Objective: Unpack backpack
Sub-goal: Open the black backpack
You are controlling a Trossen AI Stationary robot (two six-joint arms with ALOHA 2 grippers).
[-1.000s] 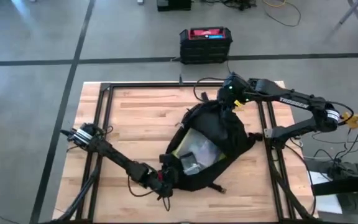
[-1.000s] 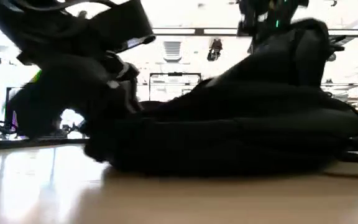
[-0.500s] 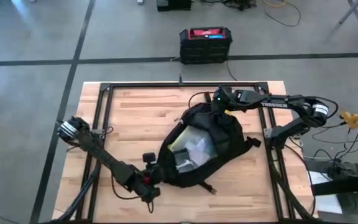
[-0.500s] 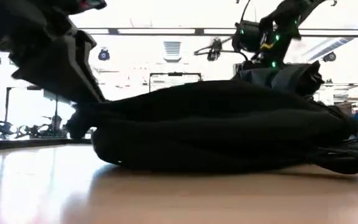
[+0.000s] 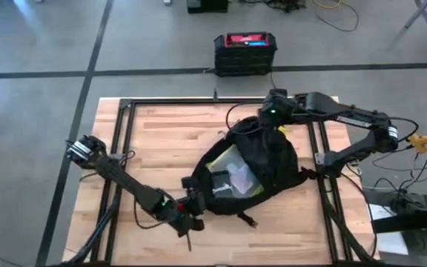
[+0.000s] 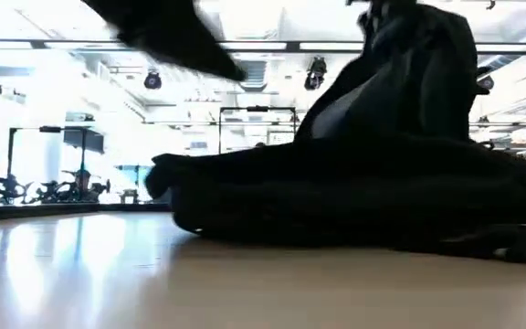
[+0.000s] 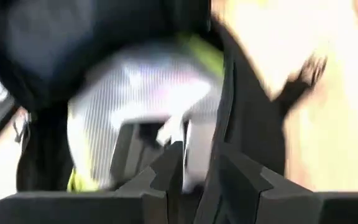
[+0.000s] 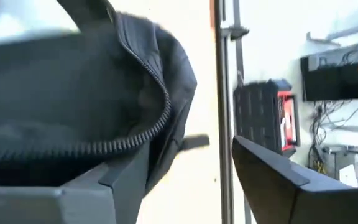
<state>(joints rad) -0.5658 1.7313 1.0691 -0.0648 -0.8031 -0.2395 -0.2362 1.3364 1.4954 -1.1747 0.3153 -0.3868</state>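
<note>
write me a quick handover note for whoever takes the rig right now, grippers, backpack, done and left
Left gripper: at the backpack's near-left edge, by the opening; grip cannot be told.
Right gripper: at the backpack's far top end, lifting the fabric; one finger is against the zipped edge, clamp not confirmed.
Backpack: mid-table, unzipped, pale packets visible inside.
Done: backpack is open.
Left: nothing lies out on the table yet; take the contents out.

The backpack (image 5: 262, 159) lies on the bench (image 5: 161, 141) between the claws: left claw (image 5: 193, 211) at its near open end, right claw (image 5: 273, 119) at its far end. Packets (image 5: 228, 178) lie inside, just beyond the left claw.
</note>
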